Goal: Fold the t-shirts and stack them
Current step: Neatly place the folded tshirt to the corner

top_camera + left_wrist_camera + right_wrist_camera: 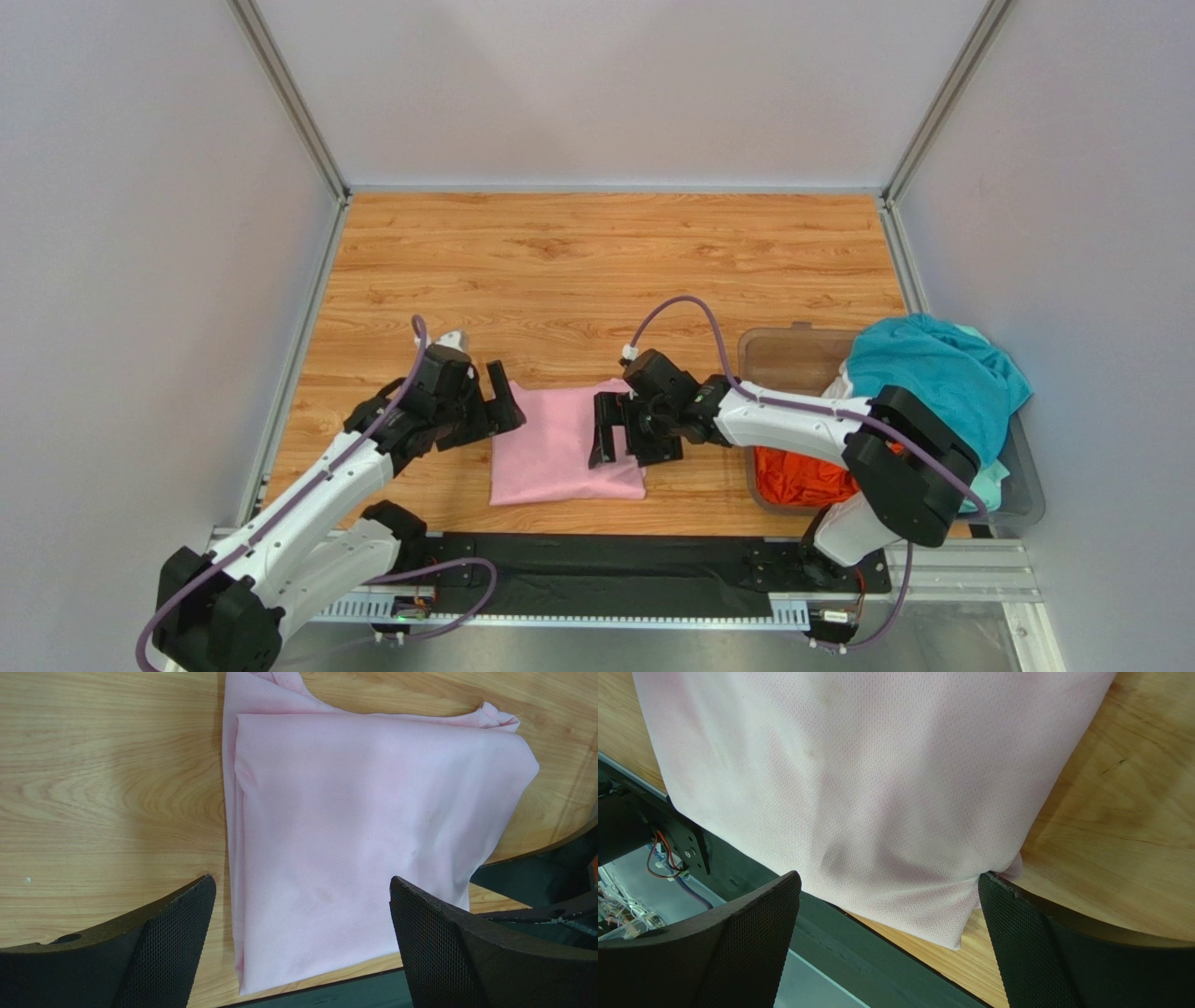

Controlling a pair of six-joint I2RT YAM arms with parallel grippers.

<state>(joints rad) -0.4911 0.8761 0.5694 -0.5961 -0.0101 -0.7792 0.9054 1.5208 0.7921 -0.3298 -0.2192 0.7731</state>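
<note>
The folded pink t-shirt [561, 445] lies flat on the wooden counter [603, 266], near its front edge and between the two arms. The left tool [502, 401] is at the shirt's left edge, fingers spread wide, gripping nothing. The right tool [606, 427] is over the shirt's right edge, fingers likewise wide and not gripping. The teal t-shirt [933, 371] and orange t-shirt [800, 476] sit in the clear bin [786, 350] at right.
</note>
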